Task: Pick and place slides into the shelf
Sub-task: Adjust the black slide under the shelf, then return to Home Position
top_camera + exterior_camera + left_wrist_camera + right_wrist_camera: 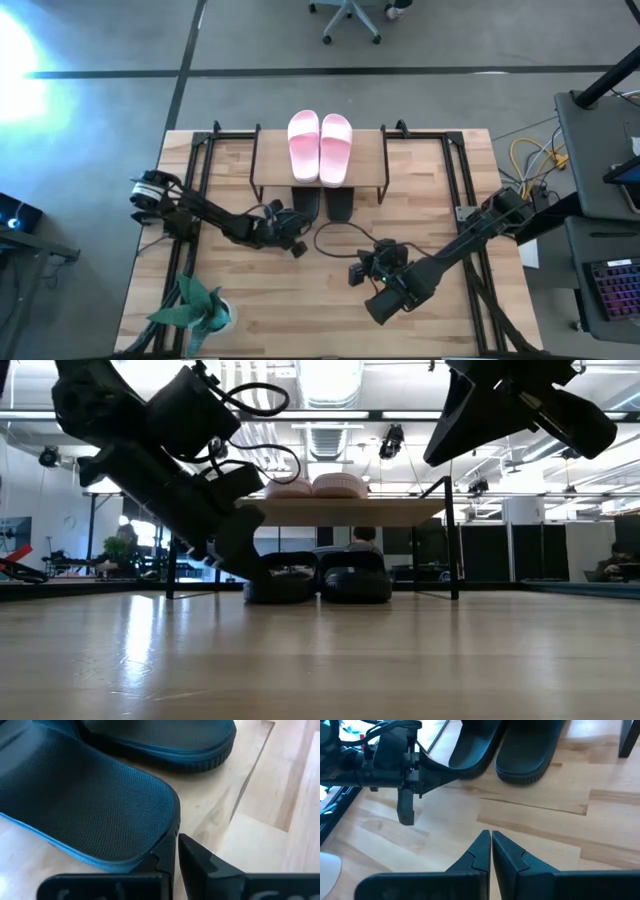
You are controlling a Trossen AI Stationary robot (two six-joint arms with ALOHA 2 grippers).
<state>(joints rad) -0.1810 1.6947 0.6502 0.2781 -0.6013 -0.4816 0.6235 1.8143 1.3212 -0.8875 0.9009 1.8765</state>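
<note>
The light pink pair of slides [320,145] lies on the shelf's top board [265,165], soles down. Both dark slides [305,203] [340,207] rest flat on the table with their toe ends under the shelf [400,510] and their heels sticking out toward the near edge. My left gripper [296,218] is shut and low at the heel of the left dark slide [90,805]. My right gripper [491,845] is shut and hovers above the bare table, nearer than the right dark slide [530,750], touching nothing. My left gripper has its shut fingertips [167,852] against the heel rim [162,837] of the left dark slide, the outer side of one finger meeting it. The fingers slant down from the table's left and near side. The slide lies flat on the table.
A green plant [195,305] stands at the table's near left corner. Black frame rails [205,160] run along both sides of the table. A black cable loop [335,235] hangs between the two arms. Bare wood lies near the table's near edge [320,660].
</note>
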